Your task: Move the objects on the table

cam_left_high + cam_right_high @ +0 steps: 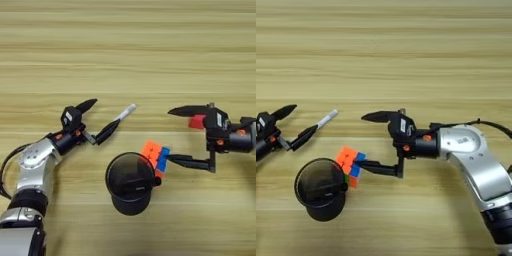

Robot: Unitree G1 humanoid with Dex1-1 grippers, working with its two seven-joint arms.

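Observation:
My left gripper (100, 120) is open at the left, its fingers spread wide. A silver-white marker (126, 112) lies slanted on the table (128, 50), its near end meeting the tip of the lower left finger; I cannot tell if they touch. The right gripper (361, 141) is open too. Its lower finger tip hovers above the multicolour puzzle cube (349, 160), which lies at the rim of the black mesh cup. A small red block (196, 122) sits just behind the upper right finger and shows only in the left eye view.
A black mesh cup (130, 182) stands upright near the front, between the two arms and right beside the cube. The right forearm (471, 150) stretches in from the right edge.

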